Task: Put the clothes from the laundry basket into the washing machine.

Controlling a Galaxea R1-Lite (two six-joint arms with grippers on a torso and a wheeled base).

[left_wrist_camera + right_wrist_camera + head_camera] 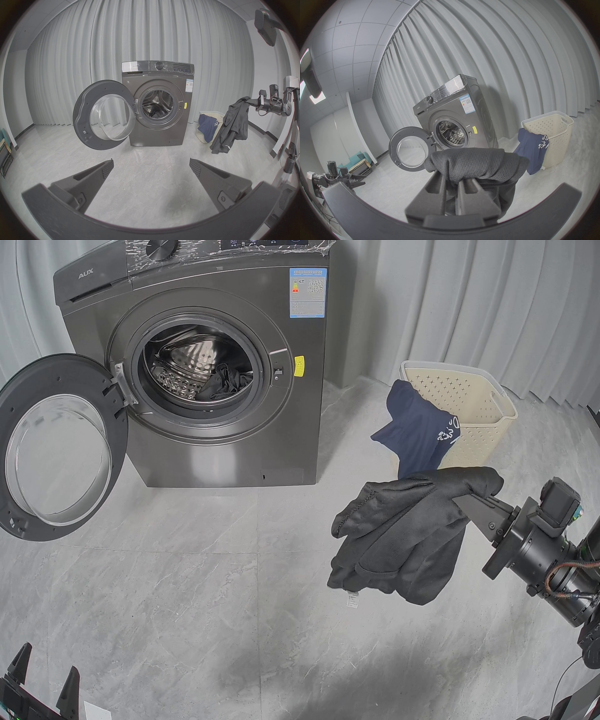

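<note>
Head view: right hand [469, 498] clamps black garment [400, 540], well off washing machine [206, 455].

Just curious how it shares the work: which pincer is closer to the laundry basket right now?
The right. The right pincer, gripping a dark garment, hangs just in front of the laundry basket; the left pincer sits open far off on the robot's other side.

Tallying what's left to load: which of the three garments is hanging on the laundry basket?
The navy blue garment with white print, draped over the basket rim. The black garment hangs from the right gripper; a dark garment lies inside the drum.
</note>
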